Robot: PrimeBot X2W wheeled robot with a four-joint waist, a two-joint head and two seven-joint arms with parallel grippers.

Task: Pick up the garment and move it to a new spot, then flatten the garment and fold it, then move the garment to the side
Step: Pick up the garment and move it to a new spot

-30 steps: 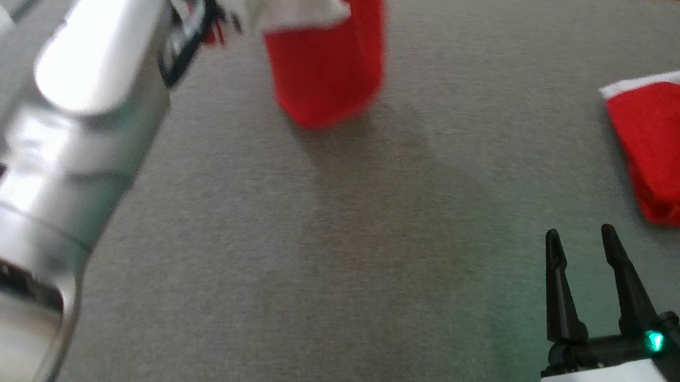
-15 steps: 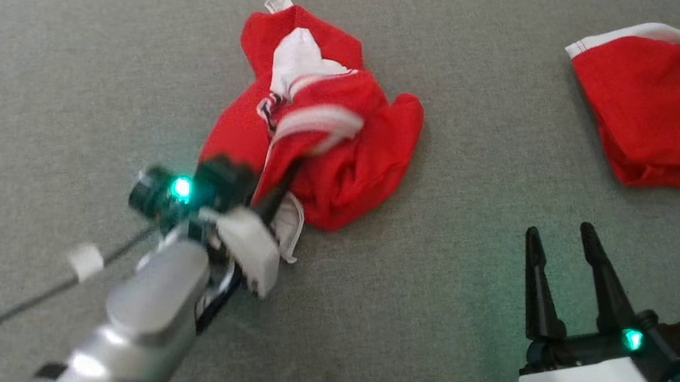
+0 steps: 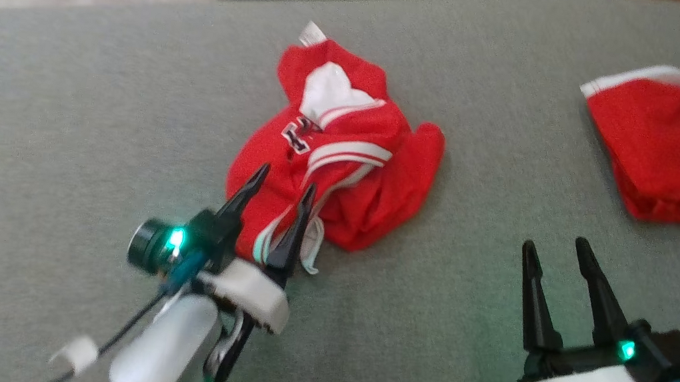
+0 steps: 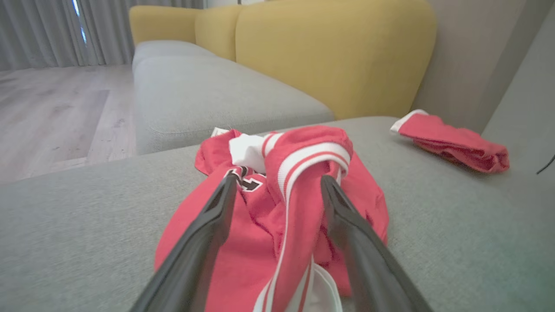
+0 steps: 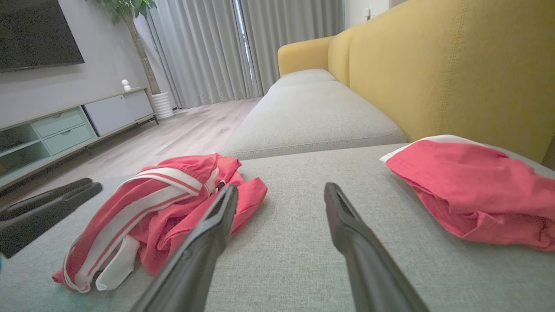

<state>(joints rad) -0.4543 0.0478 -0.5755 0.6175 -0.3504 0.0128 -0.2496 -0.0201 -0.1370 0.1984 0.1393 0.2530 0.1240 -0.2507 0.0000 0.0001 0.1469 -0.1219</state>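
Though clamped a second ago, left claw point(image 3: 287, 178) now spread astride crumpled garment point(image 3: 376, 176), right claw point(image 3: 555, 243) spread empty, two red garments, second garment point(image 3: 675, 160) far right

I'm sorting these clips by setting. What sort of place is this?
Most likely a home living room: a yellow-backed sofa with grey seat cushions, what looks like a wall-mounted TV above a low cabinet, and floor-length curtains beside a wood floor.
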